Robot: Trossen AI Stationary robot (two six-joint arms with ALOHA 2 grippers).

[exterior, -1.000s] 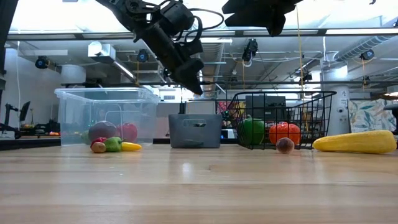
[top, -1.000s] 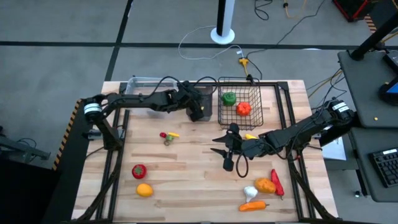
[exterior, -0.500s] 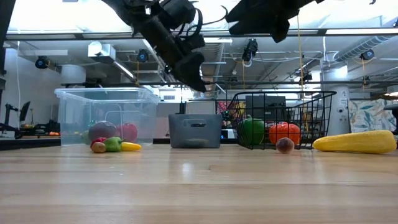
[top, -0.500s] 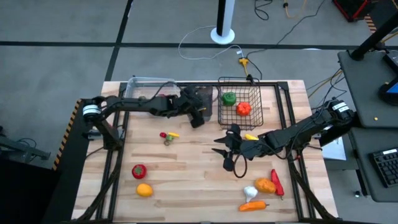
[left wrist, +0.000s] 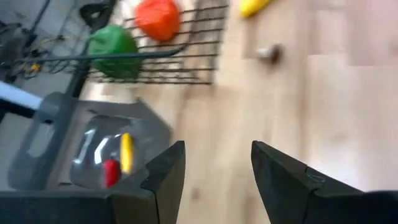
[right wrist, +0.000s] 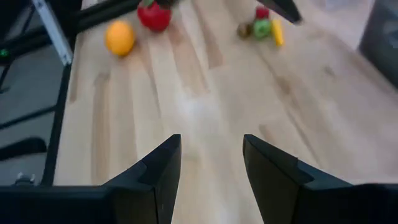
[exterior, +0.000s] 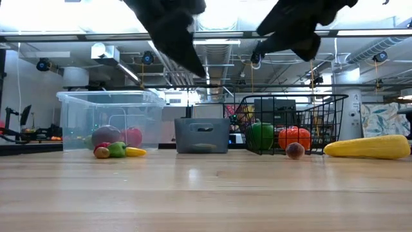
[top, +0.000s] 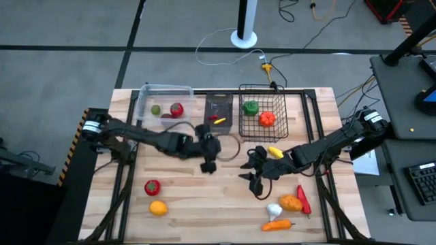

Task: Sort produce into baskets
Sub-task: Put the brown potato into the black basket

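Note:
My left gripper (top: 206, 166) hangs open above the table's middle, nothing between its fingers (left wrist: 217, 152). My right gripper (top: 254, 182) is open too and hangs to its right, also with nothing between its fingers (right wrist: 211, 143). The clear tub (top: 144, 95) holds a green and a red piece. The dark bin (top: 219, 102) holds a red and a yellow piece (left wrist: 126, 152). The wire basket (top: 281, 112) holds a green pepper (top: 251, 107) and an orange-red one (top: 267, 118). A tomato (top: 152, 186) and an orange (top: 158, 207) lie near left.
A yellow piece (top: 274, 151) lies just behind my right gripper, a small brown one (left wrist: 268, 54) beside it. Garlic (top: 274, 209), an orange pepper (top: 291, 202), a red chili (top: 303, 199) and a carrot (top: 278, 224) lie near right. A small cluster (right wrist: 261, 27) lies under my left arm.
My left gripper has left the dark bin and swung toward the table's near edge, out over the table's middle; the bin and the tub now show uncovered. My right gripper has rolled and tipped downward, shifting slightly toward the near edge.

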